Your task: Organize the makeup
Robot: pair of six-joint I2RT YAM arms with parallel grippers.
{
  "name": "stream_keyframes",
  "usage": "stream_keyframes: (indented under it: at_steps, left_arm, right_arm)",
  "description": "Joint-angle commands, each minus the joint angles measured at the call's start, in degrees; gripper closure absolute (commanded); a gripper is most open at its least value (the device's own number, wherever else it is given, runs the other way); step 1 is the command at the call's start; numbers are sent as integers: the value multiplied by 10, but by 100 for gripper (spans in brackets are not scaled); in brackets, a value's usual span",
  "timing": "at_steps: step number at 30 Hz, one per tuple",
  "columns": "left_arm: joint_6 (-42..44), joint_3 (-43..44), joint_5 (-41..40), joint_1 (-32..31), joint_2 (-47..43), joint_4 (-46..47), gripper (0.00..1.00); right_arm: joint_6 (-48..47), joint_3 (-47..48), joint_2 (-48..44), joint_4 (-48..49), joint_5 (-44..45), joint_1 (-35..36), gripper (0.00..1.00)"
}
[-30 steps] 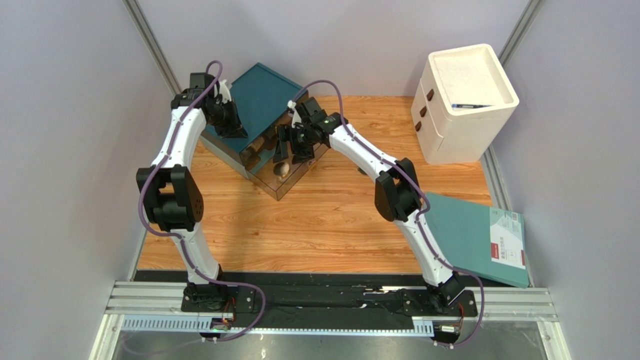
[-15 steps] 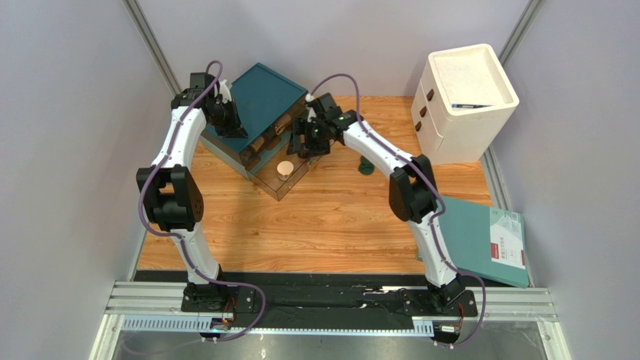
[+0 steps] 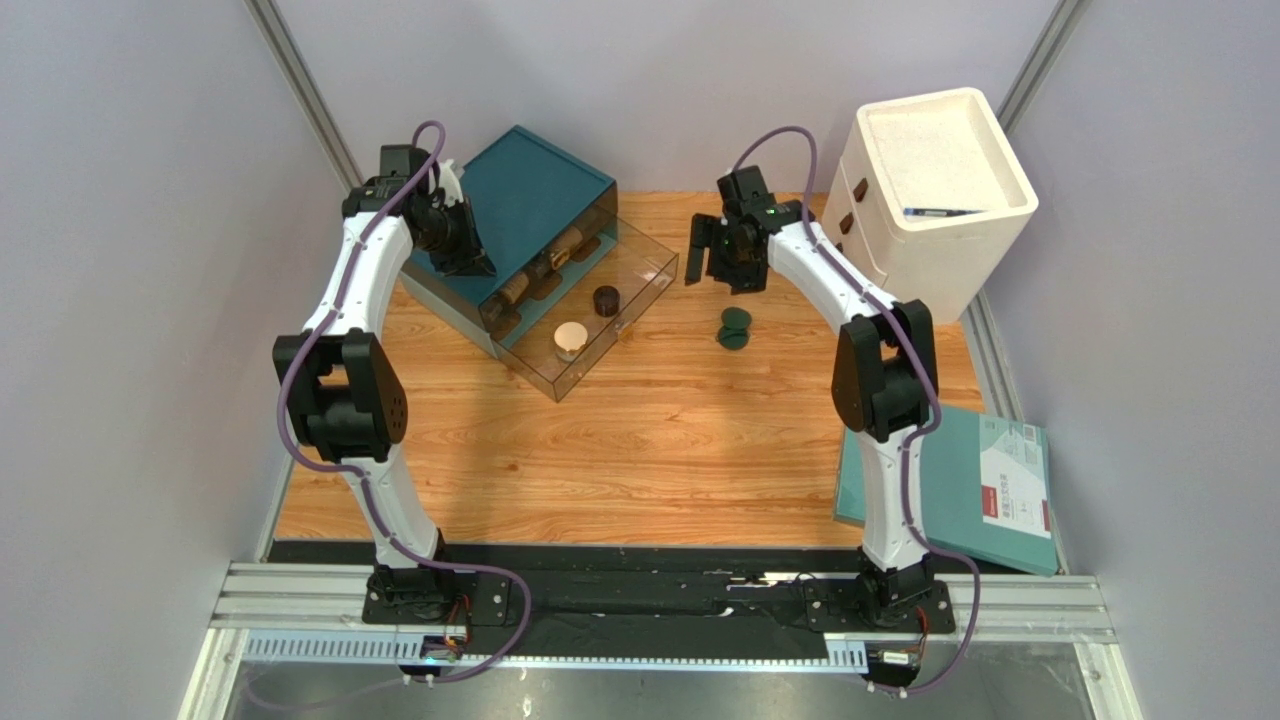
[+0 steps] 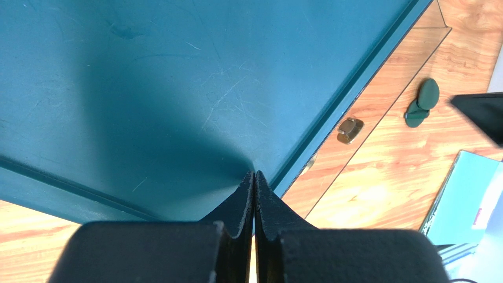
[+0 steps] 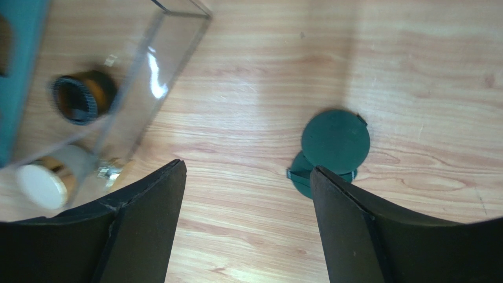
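We see the left gripper (image 4: 254,184) clenched: its two matt black, rubbery pads are pressed flat together with nothing between them. Their tip sits at the smooth, finely scratched lid of the teal plastic drawer box (image 3: 534,188); we cannot tell whether it touches.

The right gripper (image 5: 247,171) stands with its jaws spread wide and empty above the pale wood-grain tabletop (image 3: 661,435).

The dark green piece (image 5: 335,140) lies on the bare wood, outside the box and just beside the right gripper's right finger. It is made of two flat round discs, one lapping over the other, with a small hinge-like tab at the joint.

A clear hard-plastic drawer (image 3: 649,267) stands pulled out of the teal box, its walls glinting. Inside it we see the dark brown round jar (image 5: 82,97) with a ribbed dark lid. Near it is the gold round compact (image 5: 44,181) with a cream top, in full view. Further in, beige tubes (image 3: 526,285) lie half under the box's lid, and we cannot tell them apart. A small faceted metal knob (image 4: 350,130) sits on the drawer's front.

At the far right stands the white drawer cabinet (image 3: 917,240), rounded and matt, with brown handles. A thin dark item on its top is too small to name. A flat teal folder (image 3: 947,473) lies at the table's right edge, partly behind the right arm.
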Motion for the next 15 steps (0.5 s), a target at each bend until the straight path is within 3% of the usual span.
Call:
stream_keyframes:
  at_steps: [1, 9, 15]
  left_arm:
    - [19, -15, -48, 6, 39, -71, 100]
    - [21, -11, -53, 7, 39, -79, 100]
    - [21, -12, -56, 7, 37, -81, 100]
  right_arm:
    - [-21, 21, 41, -59, 55, 13, 20]
    - [-33, 20, 69, -64, 151, 11, 19]
    - [-39, 18, 90, -56, 160, 6, 21]
